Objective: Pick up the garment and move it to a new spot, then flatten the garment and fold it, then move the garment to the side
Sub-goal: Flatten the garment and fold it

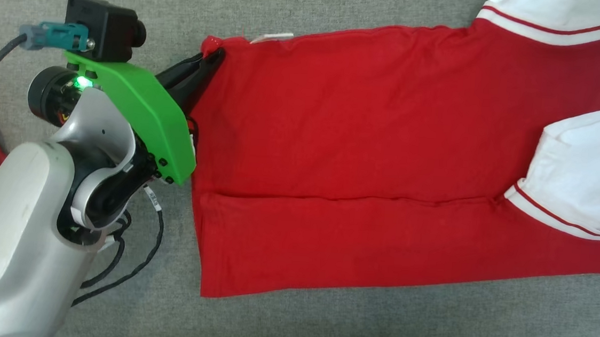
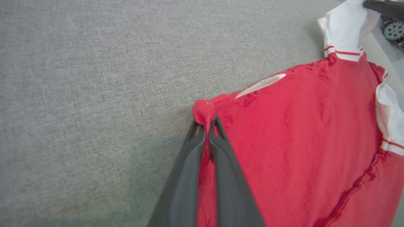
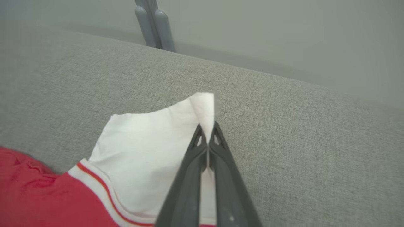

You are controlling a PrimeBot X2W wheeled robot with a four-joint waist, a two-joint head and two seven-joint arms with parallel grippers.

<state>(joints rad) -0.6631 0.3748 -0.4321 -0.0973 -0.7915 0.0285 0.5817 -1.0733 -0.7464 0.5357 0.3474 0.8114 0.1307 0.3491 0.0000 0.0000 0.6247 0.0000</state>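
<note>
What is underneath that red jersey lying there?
The jersey lies spread on a grey fabric surface, which shows all around it. Whatever sits directly beneath the cloth is covered, so I cannot tell whether anything else is there.

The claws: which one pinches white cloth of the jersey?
The right claw pinches a white corner of the jersey; the left claw grips a red corner.
</note>
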